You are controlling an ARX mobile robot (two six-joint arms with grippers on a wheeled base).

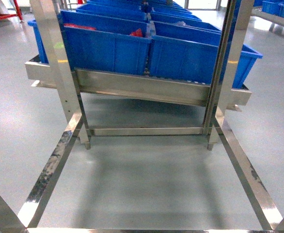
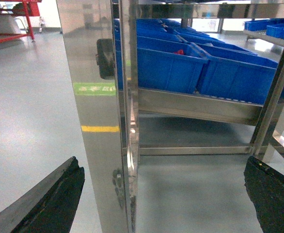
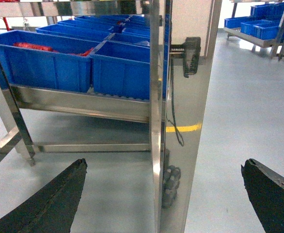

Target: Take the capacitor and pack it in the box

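Observation:
No capacitor can be made out, and the box is out of view. My left gripper is open, its two dark fingers far apart at the bottom corners of the left wrist view, with a steel post standing in front between them. My right gripper is open too, its fingers spread wide either side of another steel post. Nothing sits between either pair of fingers. Neither gripper shows in the head view.
A stainless steel rack carries rows of large blue bins on a sloped shelf. Some red items lie in one bin. Steel floor rails frame grey floor below. More blue bins stand at the far right.

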